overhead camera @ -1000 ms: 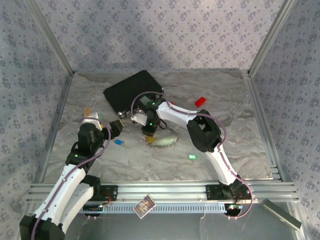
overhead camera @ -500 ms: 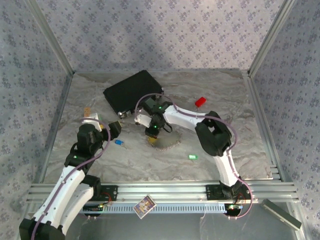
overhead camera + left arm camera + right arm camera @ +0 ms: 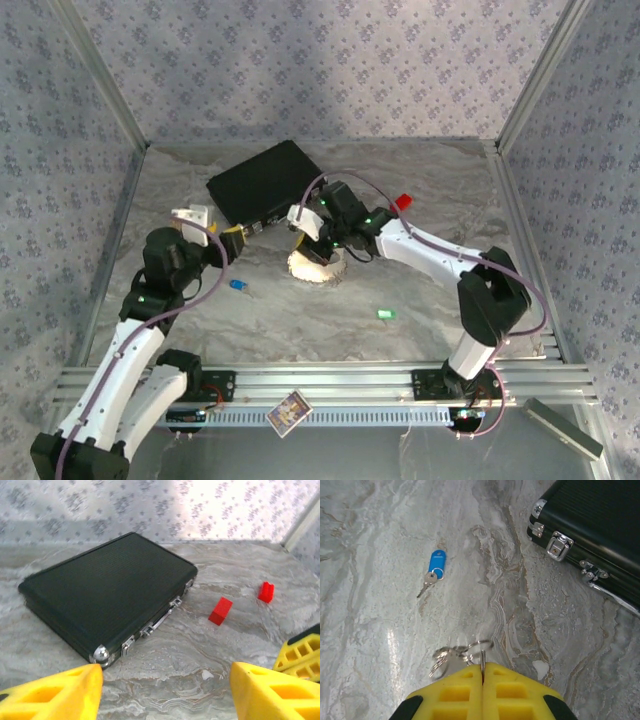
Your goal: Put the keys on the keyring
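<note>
Right gripper (image 3: 483,672): fingers pressed together, clamped on the wire of the keyring (image 3: 454,658). Over the last second it has lifted the ring from the middle of the worktop (image 3: 450,190). Left gripper (image 3: 165,692): fingers apart, narrower than before, lifted off the blue key (image 3: 434,567), which lies loose left of centre. Green key (image 3: 385,314): loose, toward the near edge. Judgement: ring secured, no key threaded yet.

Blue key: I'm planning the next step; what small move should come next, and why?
Probably swing the left claw back over the blue key: it lies free, the claw is open and empty, and the right claw pinches the keyring.
</note>
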Available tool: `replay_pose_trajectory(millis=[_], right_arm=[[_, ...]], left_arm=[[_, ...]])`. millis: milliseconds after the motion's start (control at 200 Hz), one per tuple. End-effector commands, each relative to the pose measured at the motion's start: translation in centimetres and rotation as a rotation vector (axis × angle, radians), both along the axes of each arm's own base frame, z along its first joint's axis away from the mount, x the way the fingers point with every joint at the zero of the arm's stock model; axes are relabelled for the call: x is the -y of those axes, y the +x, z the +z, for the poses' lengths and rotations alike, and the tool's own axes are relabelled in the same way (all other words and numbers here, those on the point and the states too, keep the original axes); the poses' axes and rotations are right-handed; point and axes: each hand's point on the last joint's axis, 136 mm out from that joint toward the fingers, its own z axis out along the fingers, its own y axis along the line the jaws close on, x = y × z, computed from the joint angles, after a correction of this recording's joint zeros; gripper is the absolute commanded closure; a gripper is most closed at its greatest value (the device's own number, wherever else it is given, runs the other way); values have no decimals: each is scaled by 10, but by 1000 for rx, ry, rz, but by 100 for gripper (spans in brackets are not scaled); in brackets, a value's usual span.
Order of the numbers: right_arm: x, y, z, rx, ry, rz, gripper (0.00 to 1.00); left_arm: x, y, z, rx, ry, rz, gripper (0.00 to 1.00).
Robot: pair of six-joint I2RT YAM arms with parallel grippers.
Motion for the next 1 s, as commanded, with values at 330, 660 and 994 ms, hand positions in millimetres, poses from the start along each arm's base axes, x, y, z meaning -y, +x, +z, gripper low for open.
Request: replay_pose_trajectory(millis=[330, 660, 994], right_arm=[[10, -25, 51, 146, 183, 139, 100], [22, -32, 63, 227, 175, 144, 100], [23, -36, 66, 236, 181, 145, 100]], left_arm=[[68, -20, 23, 282, 399, -589, 52], [102, -57, 18, 175, 273, -966, 32], [113, -65, -9, -126, 21, -928, 38]])
